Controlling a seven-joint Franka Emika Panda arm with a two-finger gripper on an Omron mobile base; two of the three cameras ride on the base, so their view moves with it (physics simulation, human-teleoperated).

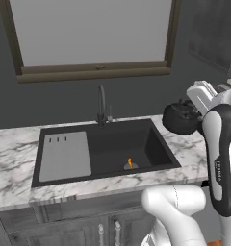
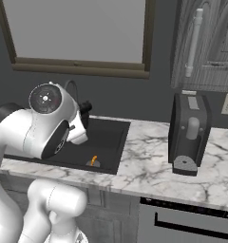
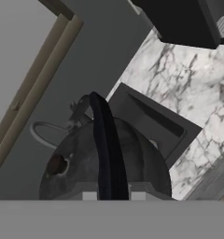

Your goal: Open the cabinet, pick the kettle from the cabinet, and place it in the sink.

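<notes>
1. My gripper point(image 3: 110, 193) is clenched on the arched handle of the kettle point(image 1: 181, 117), which hangs above the marble counter point(image 1: 14, 158), off the right rim of the sink point(image 1: 136, 144).
2. The basin lies left of and below the kettle; I judge the next move to be leftward, then down.
3. The faucet point(image 1: 102, 103) stands at the back rim.

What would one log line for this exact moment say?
stage: carrying | gripper: shut on kettle by its handle | kettle: above counter, right of sink | sink: kettle not yet in
</notes>
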